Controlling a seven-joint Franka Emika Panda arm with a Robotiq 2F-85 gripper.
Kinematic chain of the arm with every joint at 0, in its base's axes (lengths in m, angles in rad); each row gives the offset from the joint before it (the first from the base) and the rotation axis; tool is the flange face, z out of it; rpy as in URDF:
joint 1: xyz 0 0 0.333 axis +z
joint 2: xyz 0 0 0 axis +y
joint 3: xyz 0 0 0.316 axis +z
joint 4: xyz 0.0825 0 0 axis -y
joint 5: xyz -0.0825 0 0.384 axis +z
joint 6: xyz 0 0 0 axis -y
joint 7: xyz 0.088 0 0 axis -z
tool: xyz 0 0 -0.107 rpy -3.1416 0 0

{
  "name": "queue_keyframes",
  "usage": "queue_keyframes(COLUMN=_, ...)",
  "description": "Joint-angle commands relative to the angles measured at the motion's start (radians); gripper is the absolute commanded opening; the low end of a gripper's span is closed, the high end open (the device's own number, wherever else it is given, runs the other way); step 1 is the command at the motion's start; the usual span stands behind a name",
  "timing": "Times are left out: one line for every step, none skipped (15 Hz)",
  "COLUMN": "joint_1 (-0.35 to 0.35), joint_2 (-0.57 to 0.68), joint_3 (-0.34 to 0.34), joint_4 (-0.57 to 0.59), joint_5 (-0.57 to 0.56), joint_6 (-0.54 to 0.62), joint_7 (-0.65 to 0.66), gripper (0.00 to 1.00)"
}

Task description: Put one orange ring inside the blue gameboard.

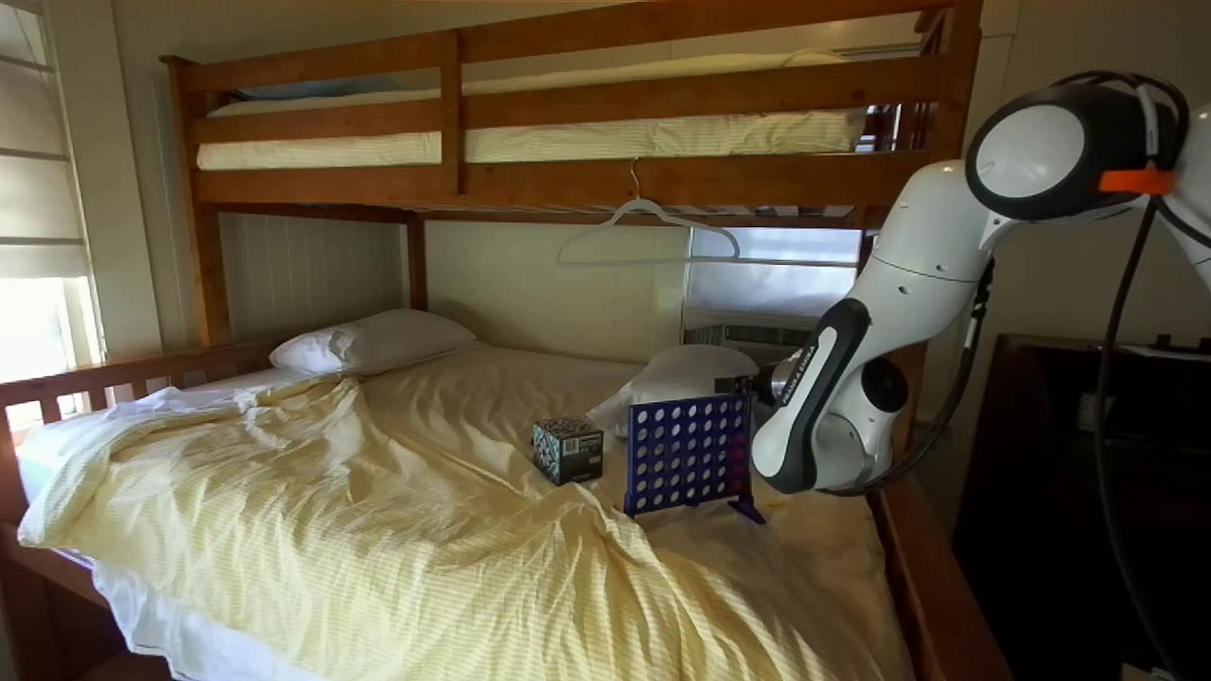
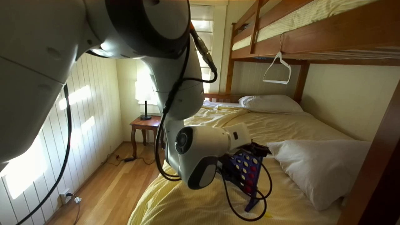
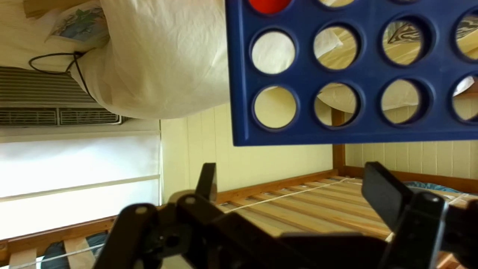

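My black fingers [image 3: 381, 194] stand wide apart, empty, just above the upright blue plastic gameboard [image 3: 368, 74] with round holes on the yellow-covered bed [image 1: 397, 530]; red discs [image 3: 269, 4] sit in the board's end column.

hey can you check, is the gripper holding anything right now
No, in the wrist view the gripper stands open, its jaws well apart with nothing between them.
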Motion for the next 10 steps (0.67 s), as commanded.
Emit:
queue_keyframes(joint_1=-0.009, joint_2=-0.063, joint_3=0.007, joint_4=-0.089, joint_5=-0.029, joint_6=0.042, joint_7=0.038, gripper=1.00)
queue_keyframes(joint_1=-0.012, joint_2=-0.083, joint_3=0.005, joint_4=-0.114, joint_5=-0.038, joint_6=0.038, joint_7=0.039, gripper=1.00)
queue_keyframes(joint_1=-0.014, joint_2=-0.100, joint_3=0.003, joint_4=-0.135, joint_5=-0.043, joint_6=0.035, joint_7=0.038, gripper=1.00)
queue_keyframes(joint_1=-0.018, joint_2=-0.121, joint_3=0.001, joint_4=-0.158, joint_5=-0.055, joint_6=0.028, joint_7=0.038, gripper=1.00)
queue_keyframes(joint_1=-0.021, joint_2=-0.139, joint_3=-0.002, joint_4=-0.176, joint_5=-0.062, joint_6=0.024, joint_7=0.037, gripper=1.00)
queue_keyframes(joint_1=-0.025, joint_2=-0.161, joint_3=-0.005, joint_4=-0.196, joint_5=-0.075, joint_6=0.015, joint_7=0.035, gripper=1.00)
queue_keyframes(joint_1=-0.030, joint_2=-0.181, joint_3=-0.009, joint_4=-0.212, joint_5=-0.091, joint_6=0.003, joint_7=0.032, gripper=1.00)
queue_keyframes(joint_1=-0.032, joint_2=-0.203, joint_3=-0.012, joint_4=-0.230, joint_5=-0.100, joint_6=-0.013, joint_7=0.026, gripper=1.00)
queue_keyframes(joint_1=-0.035, joint_2=-0.225, joint_3=-0.015, joint_4=-0.249, joint_5=-0.114, joint_6=-0.034, joint_7=0.020, gripper=1.00)
queue_keyframes(joint_1=-0.037, joint_2=-0.245, joint_3=-0.020, joint_4=-0.265, joint_5=-0.129, joint_6=-0.058, joint_7=0.012, gripper=1.00)
